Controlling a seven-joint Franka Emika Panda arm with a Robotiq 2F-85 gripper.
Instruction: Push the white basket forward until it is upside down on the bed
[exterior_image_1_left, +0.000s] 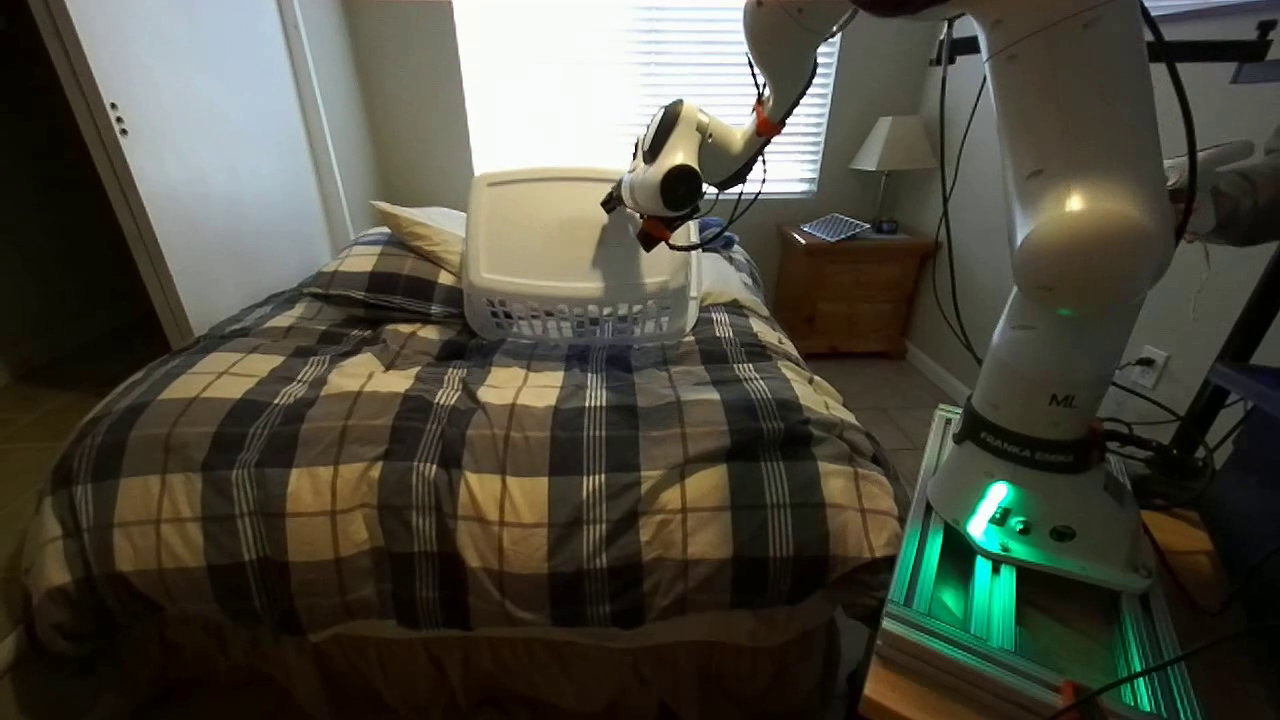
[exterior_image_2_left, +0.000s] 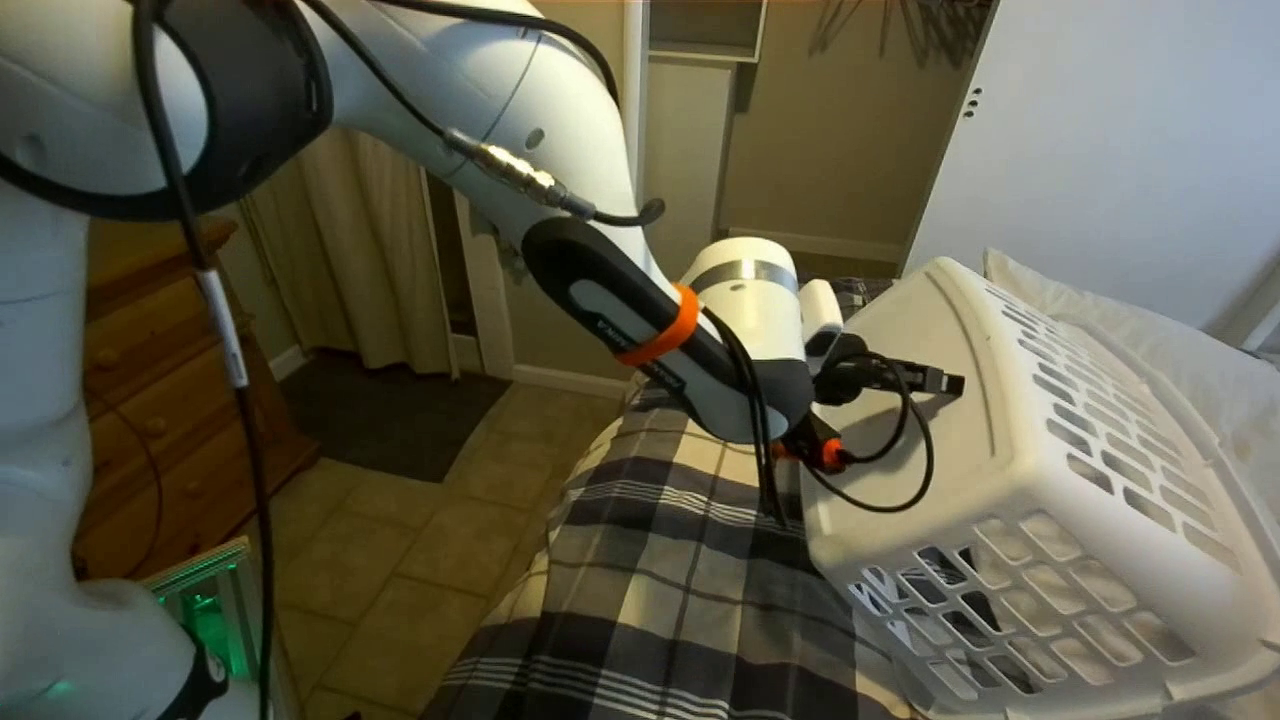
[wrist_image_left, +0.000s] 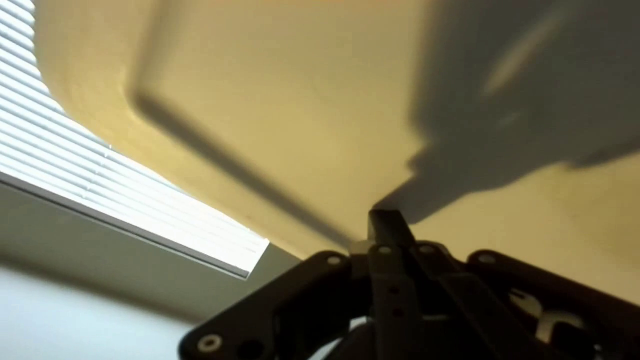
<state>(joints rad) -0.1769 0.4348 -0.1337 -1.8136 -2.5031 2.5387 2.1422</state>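
Note:
The white basket (exterior_image_1_left: 545, 235) stands tilted on the bed (exterior_image_1_left: 500, 480) near its head end. Its solid base faces the foot of the bed and partly up. Its slotted sides show in an exterior view (exterior_image_2_left: 1040, 490), and its open rim is turned toward the pillows. My gripper (exterior_image_1_left: 609, 203) is at the base, right of its middle. In the wrist view the base fills most of the picture (wrist_image_left: 300, 125). The closed fingertips (wrist_image_left: 387, 215) meet their own shadow there, at or very near contact. Nothing shows between the fingers. The basket's inside is mostly hidden.
Pale and plaid pillows (exterior_image_1_left: 425, 235) lie behind and beside the basket. A wooden nightstand (exterior_image_1_left: 850, 290) with a lamp (exterior_image_1_left: 893, 145) stands right of the bed. A window with blinds (exterior_image_1_left: 720, 90) is behind. Cables (exterior_image_2_left: 925, 470) hang by the gripper near the base.

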